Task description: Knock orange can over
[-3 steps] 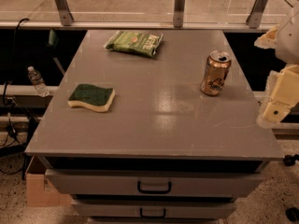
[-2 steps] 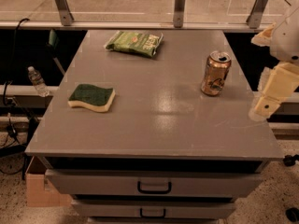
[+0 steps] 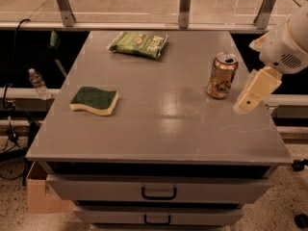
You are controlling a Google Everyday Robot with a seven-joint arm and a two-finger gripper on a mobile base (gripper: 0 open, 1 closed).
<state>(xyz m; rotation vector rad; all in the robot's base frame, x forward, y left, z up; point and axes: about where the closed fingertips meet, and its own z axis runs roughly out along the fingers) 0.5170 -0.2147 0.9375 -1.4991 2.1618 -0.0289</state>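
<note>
Since a second ago the tool (image 3: 244,104) has swung leftward from the bench's right edge toward the orange can (image 3: 222,77), which has not shifted. The tool is a cream-coloured piece that slants down and to the left from a rounded white arm housing at the right of the view. Its tip hangs low over the grey bench (image 3: 159,129), just to the right of the can and slightly nearer the camera, with a narrow gap between them. Whether the tool is spread or pressed together cannot be told from this angle.

The orange can stands upright on the right side of the bench, toward the back. It is small and shiny, copper-orange with a silver top rim, and has dark label markings low on its side (the wall looks slightly dented).

A green-topped sponge (image 3: 94,100) with a pale underside lies flat on the left part of the bench, well apart from the can. A green snack bag (image 3: 138,44) lies near the back edge. Two drawers (image 3: 159,190) with dark handles sit below the benchtop. A clear water bottle (image 3: 37,83) stands off to the left, beyond the bench.
</note>
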